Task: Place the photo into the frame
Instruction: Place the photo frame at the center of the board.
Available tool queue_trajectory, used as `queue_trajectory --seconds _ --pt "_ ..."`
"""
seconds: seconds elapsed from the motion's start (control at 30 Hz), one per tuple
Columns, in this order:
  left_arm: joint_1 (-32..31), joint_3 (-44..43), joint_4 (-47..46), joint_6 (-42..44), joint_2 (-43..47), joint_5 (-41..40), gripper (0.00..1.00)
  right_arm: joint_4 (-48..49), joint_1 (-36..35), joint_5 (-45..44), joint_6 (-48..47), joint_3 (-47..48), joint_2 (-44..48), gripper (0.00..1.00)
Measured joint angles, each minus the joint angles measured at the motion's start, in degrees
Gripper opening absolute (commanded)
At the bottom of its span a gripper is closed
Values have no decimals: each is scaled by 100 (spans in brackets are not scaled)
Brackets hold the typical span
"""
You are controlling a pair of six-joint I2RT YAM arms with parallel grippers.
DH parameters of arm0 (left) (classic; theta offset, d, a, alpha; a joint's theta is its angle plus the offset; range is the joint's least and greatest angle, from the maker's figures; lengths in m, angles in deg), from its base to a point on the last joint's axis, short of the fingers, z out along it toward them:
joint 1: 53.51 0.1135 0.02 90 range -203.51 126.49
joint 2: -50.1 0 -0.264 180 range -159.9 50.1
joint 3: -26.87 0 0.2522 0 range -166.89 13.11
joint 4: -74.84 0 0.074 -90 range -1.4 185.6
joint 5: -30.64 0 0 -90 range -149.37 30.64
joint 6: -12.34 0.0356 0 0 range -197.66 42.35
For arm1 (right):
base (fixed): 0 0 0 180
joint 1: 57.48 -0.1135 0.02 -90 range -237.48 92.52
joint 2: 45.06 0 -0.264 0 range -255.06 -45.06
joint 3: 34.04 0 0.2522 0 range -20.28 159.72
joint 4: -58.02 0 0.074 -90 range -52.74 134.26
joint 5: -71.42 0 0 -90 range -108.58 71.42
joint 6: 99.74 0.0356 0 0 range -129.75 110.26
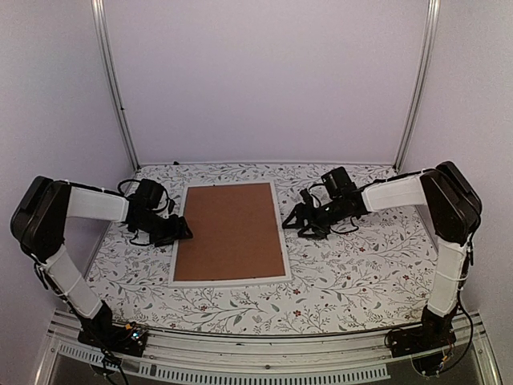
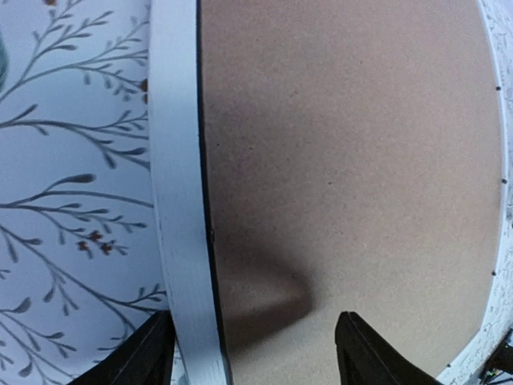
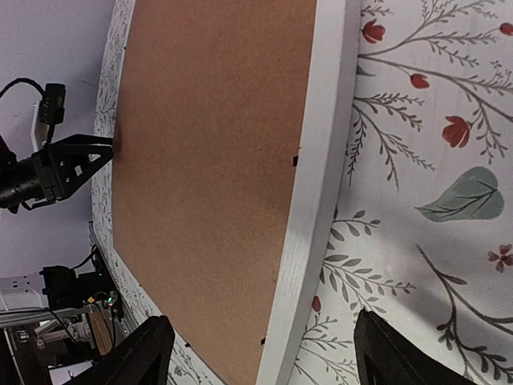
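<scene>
The frame [image 1: 178,234] lies flat on the table with its narrow white border up and a brown backing board [image 1: 231,231] filling it. The photo is hidden. My left gripper [image 1: 183,233] is at the frame's left side, open. In the left wrist view its jaws [image 2: 252,345] straddle the white border [image 2: 180,200] and the board's edge [image 2: 345,160] without touching them. At the frame's right side my right gripper [image 1: 290,220] is open too. Its jaws [image 3: 260,345] are just outside the right border [image 3: 317,184], holding nothing.
The floral tablecloth [image 1: 361,257] covers the table around the frame. White walls and two metal posts [image 1: 116,88] enclose the back. The right wrist view shows the left gripper [image 3: 72,164] across the board, and the arm base electronics [image 3: 80,297] at the near edge.
</scene>
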Motion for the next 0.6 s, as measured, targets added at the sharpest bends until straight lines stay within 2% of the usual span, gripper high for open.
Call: queue_trajectory --seconds 0.13,0.33,0.6 --pt "-389 -120 -179 -122 -166 -4 71 -52 -358 -516 -15 103 -352 81" --pt "-857 -553 -208 -321 -544 -404 70 -122 -450 -1311 -61 92 -249 79" --pt "-1829 -909 -201 -684 -817 -654 71 -291 -439 -2212 0 -1270 946 78"
